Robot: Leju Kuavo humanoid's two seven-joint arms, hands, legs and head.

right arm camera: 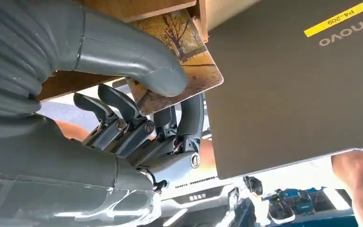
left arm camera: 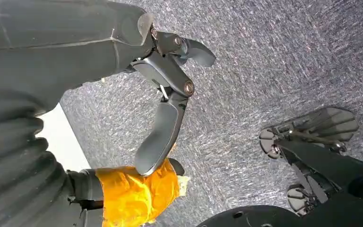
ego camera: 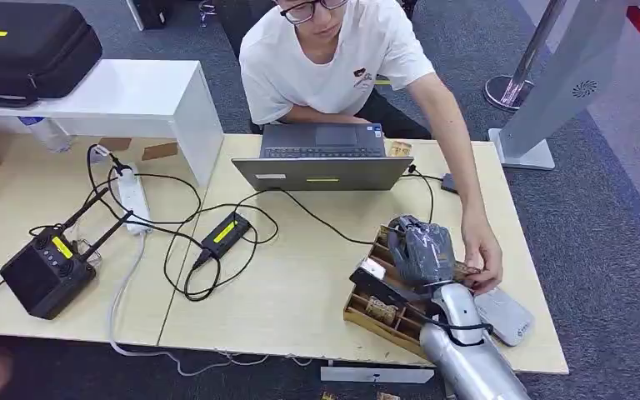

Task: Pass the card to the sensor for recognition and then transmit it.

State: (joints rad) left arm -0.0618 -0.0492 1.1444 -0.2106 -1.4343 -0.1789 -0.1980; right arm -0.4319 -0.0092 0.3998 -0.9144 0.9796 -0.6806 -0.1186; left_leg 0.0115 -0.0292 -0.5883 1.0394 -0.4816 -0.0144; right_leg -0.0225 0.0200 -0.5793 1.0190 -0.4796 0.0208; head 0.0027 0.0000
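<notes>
My right hand (ego camera: 421,250) hovers over a wooden card box (ego camera: 372,313) at the table's front right. Seen from the right wrist, the thumb and fingers of that hand (right arm camera: 137,127) pinch a card (right arm camera: 191,71) printed with autumn trees, against the box's wooden wall (right arm camera: 137,7). A grey-white sensor pad (ego camera: 504,315) lies just right of the box near the table edge. A person's hand (ego camera: 483,262) rests between the box and the pad, close to my hand. My left hand (left arm camera: 165,94) hangs over grey carpet with fingers apart, holding nothing.
A person in a white shirt (ego camera: 333,50) sits behind a grey laptop (ego camera: 321,171) at the table's far side. Black cables, a power strip (ego camera: 133,196), a small black box (ego camera: 227,233) and a black radio unit (ego camera: 46,275) lie to the left. A white shelf (ego camera: 125,96) carries a black case.
</notes>
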